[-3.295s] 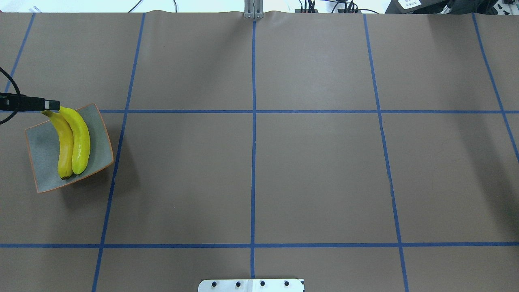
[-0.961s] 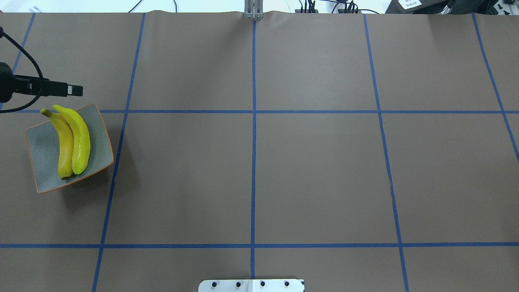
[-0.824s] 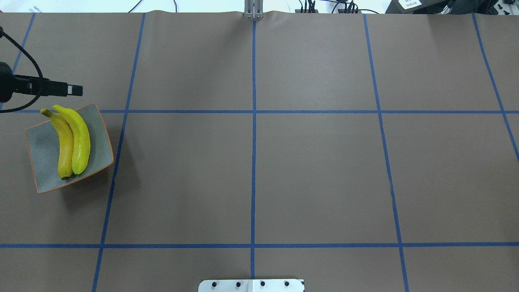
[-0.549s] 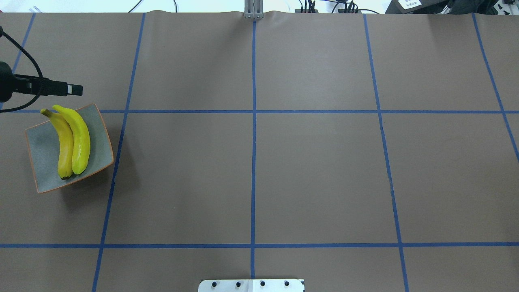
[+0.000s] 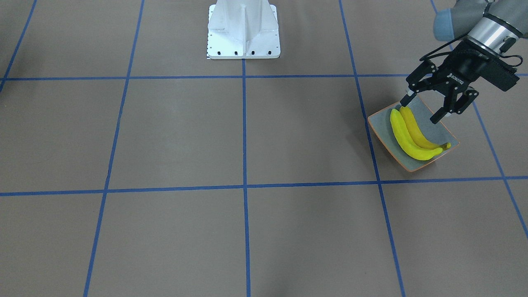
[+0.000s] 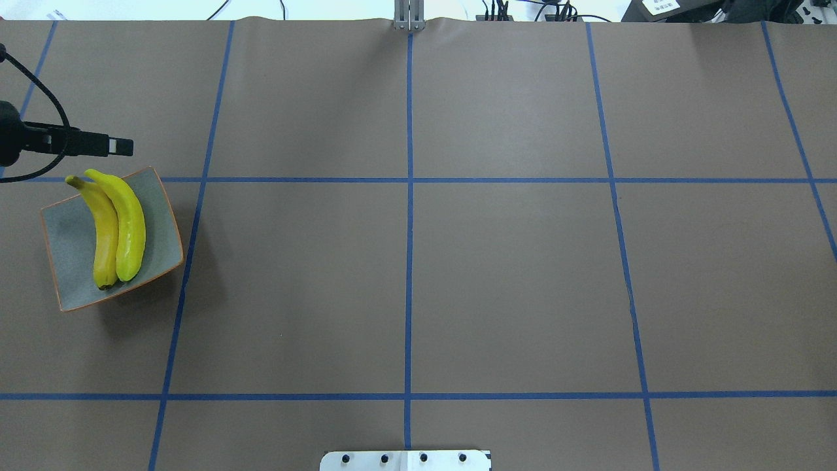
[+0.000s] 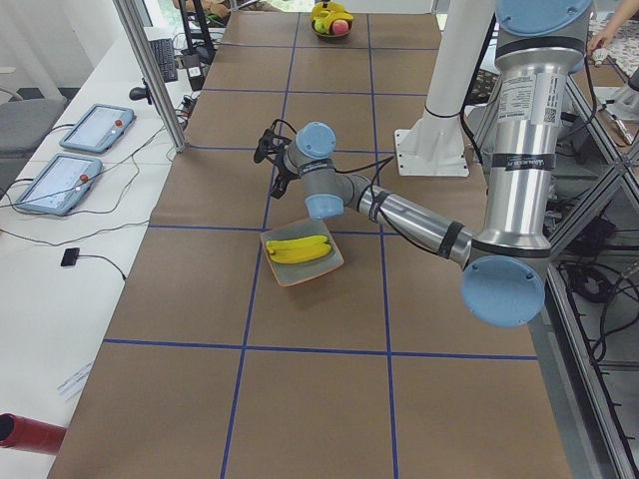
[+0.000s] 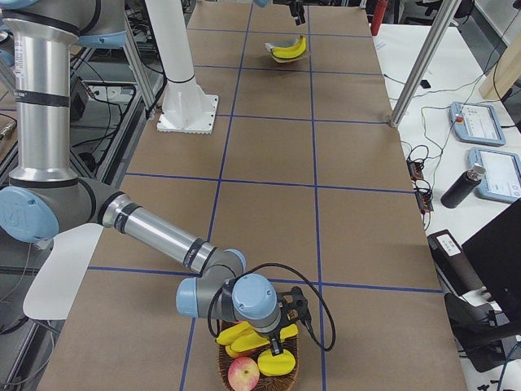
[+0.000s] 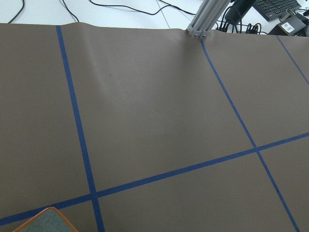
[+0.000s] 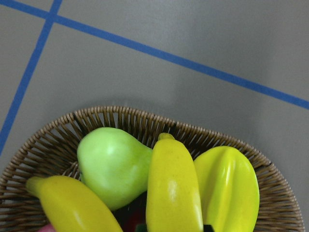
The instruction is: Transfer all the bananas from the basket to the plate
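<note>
Two yellow bananas (image 5: 406,138) (image 6: 131,226) lie side by side on the grey plate (image 5: 381,123) (image 6: 72,242) with the orange rim. My left gripper (image 5: 420,109) (image 6: 121,145) is open and empty, above the plate's corner nearest the robot's base. Two more bananas (image 10: 171,186) lie in the wicker basket (image 10: 116,116) (image 8: 256,362). My right gripper (image 8: 273,334) hangs just over the basket; I cannot tell whether it is open or shut.
The basket also holds a green pear (image 10: 113,162), a yellow ribbed fruit (image 10: 227,186) and a red-yellow apple (image 8: 242,375). The white pedestal base (image 5: 243,29) stands at mid table. A metal post (image 9: 205,17) and cables sit at the far edge.
Since 3.3 s ago my left gripper has moved off the banana tips, away from the plate. Over the last second my right gripper has moved; I cannot tell whether it has opened or shut at all.
</note>
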`<state>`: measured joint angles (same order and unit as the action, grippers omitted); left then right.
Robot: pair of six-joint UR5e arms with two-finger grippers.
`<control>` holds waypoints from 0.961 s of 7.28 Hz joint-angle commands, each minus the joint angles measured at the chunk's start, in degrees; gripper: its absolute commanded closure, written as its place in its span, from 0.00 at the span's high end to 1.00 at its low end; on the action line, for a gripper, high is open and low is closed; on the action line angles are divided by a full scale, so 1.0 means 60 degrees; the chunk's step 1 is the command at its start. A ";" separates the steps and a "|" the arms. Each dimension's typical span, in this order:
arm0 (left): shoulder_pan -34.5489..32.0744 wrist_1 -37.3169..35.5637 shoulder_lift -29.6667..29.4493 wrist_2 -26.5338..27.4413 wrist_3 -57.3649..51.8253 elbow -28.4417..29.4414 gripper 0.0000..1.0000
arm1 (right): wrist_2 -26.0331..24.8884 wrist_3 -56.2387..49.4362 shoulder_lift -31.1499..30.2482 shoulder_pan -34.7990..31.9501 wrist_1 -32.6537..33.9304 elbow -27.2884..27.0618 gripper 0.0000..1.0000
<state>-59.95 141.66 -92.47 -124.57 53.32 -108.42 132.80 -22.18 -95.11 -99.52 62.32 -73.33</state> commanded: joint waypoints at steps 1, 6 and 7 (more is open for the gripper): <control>0.0002 0.0003 0.0001 -0.0024 0.0005 0.0096 0.99 | -0.0029 0.0005 0.0408 -0.0563 0.0724 -0.0345 0.00; 0.0309 -0.0011 -0.0495 0.0093 0.0181 0.0534 0.99 | -0.0058 0.3916 0.2153 0.0058 0.2533 -0.1762 0.00; 0.0353 -0.0011 -0.0627 0.0108 0.0254 0.0550 0.99 | -0.0058 0.5599 0.2155 0.0744 0.2533 -0.2579 0.00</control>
<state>-58.18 141.59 -95.08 -124.09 54.41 -105.61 132.45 -0.55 -82.85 -99.37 77.48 -83.76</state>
